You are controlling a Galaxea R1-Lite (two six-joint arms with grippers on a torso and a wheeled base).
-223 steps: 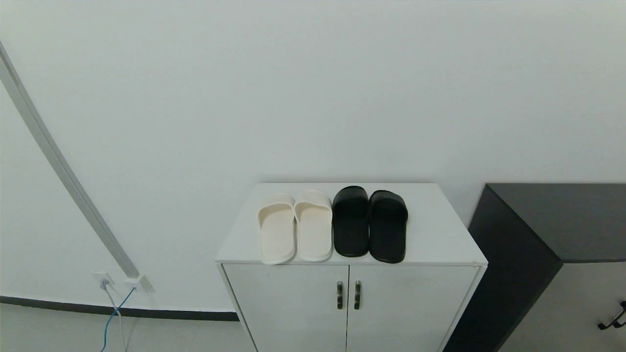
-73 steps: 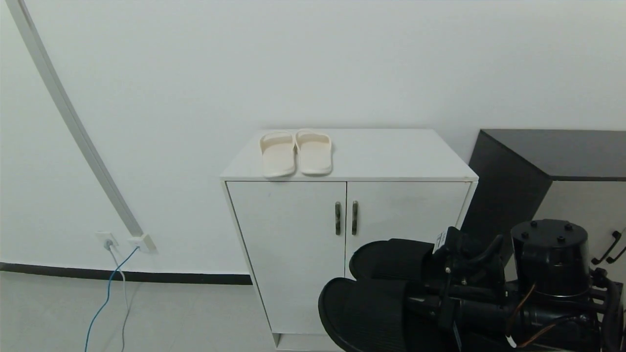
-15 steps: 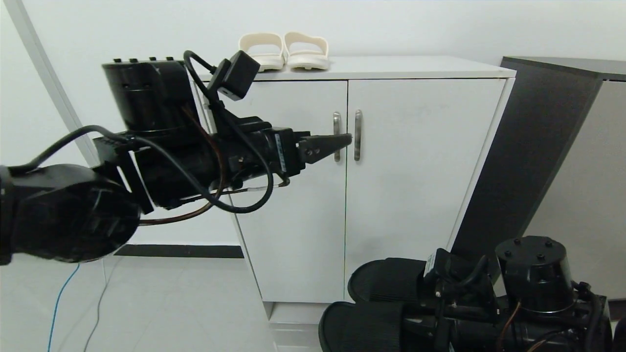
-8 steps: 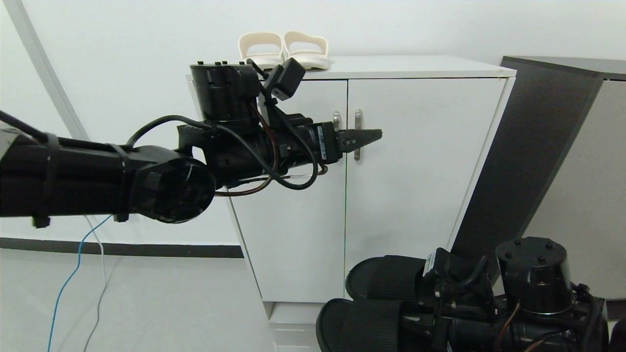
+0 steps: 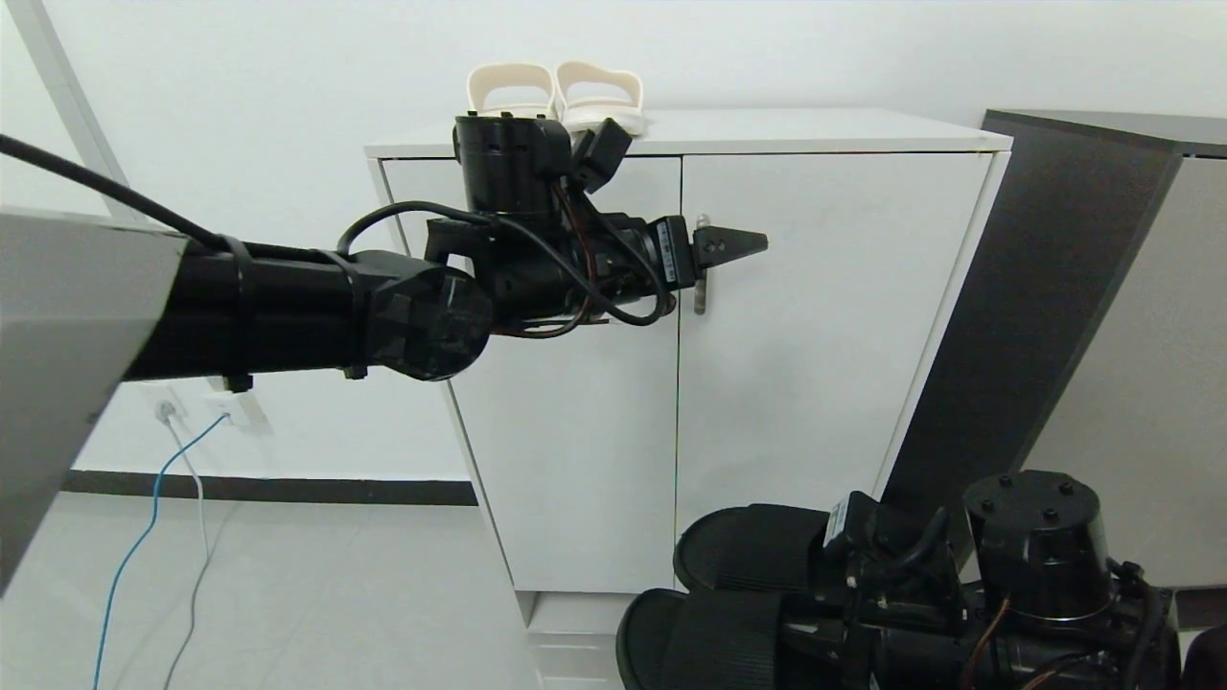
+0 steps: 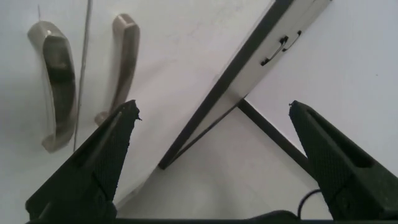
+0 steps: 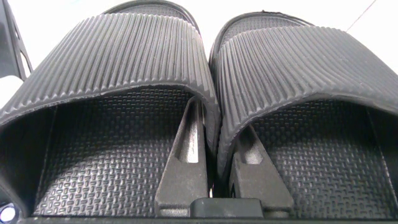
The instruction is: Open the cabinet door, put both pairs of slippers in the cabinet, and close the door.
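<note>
The left gripper (image 6: 212,111) was held open at the handle (image 5: 701,292), presumably for pulling. Black slippers (image 5: 752,541) were clamped low in the right gripper (image 7: 219,118), off the doors; white slippers (image 5: 556,88) were set atop the cabinet (image 5: 824,129).

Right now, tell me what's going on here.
The left gripper hangs open in front of the white cabinet, level with its door handles but gripping neither. Both doors are shut. The right gripper holds the black slippers low in front of the cabinet, one finger inside each slipper. The cream slippers sit on the cabinet top.
</note>
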